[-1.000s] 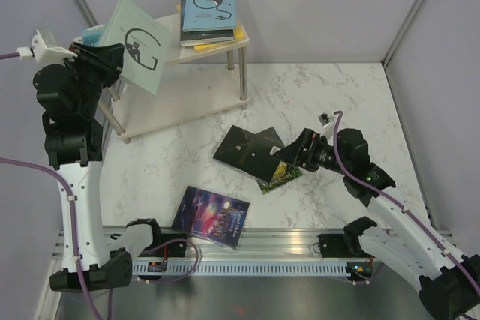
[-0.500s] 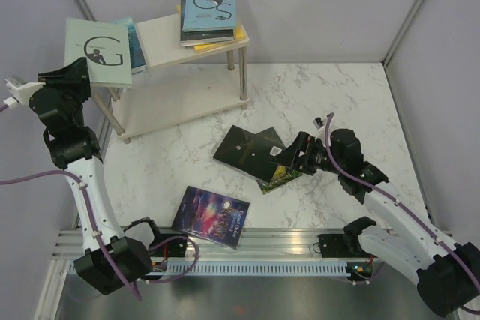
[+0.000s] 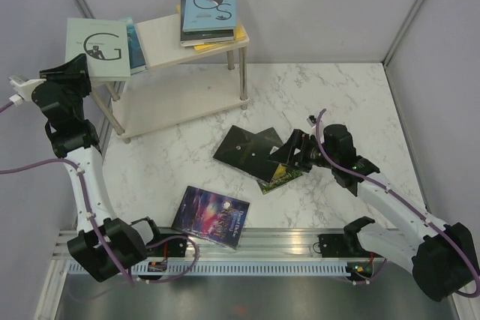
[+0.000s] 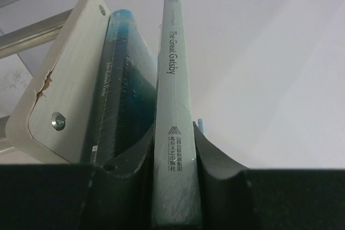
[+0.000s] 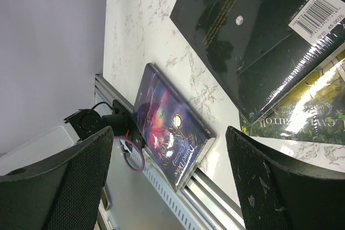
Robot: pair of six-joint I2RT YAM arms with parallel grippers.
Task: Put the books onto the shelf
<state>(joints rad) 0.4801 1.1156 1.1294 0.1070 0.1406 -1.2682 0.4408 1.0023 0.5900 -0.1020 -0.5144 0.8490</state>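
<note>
From above, the left gripper (image 3: 77,73) is clamped on the near edge of a pale green paperback with a large G on its cover (image 3: 96,46). It holds the book nearly flat over the left end of the small cream two-tier shelf (image 3: 176,35), overlapping a teal paperback (image 3: 136,44) there. This arm is the nearer one to the shelf. In the left wrist view, the green book's spine (image 4: 173,106) is pinched between dark fingers (image 4: 215,160) and runs parallel to the shelf's top board, close alongside the teal book (image 4: 121,95); contact I cannot tell. In the right wrist view, the right gripper (image 5: 168,138) is spread and empty, facing a glossy black paperback (image 5: 259,41) that lies well apart from the shelf.
</note>
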